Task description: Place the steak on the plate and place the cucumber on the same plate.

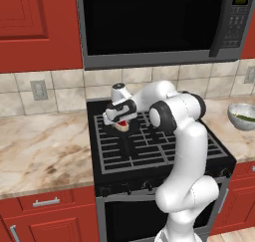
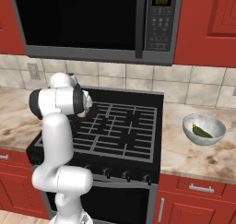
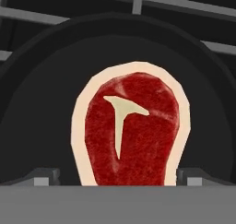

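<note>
The steak (image 3: 131,135), red with a pale rim and a white T-shaped streak, sits between my two fingertips (image 3: 44,176) in the hand view. My gripper (image 1: 121,121) is open around it, with the steak (image 1: 122,125) lying in a dark round pan (image 3: 41,103) on the stove's left rear burner. The cucumber (image 2: 201,132) lies dark green inside the grey speckled bowl (image 2: 204,121) on the counter right of the stove, far from the gripper. The plate is out of view.
The black stove grates (image 1: 149,141) spread around the pan. A microwave (image 1: 149,22) hangs above the stove. Marble counter (image 1: 40,141) runs to the left, and red cabinets flank both sides.
</note>
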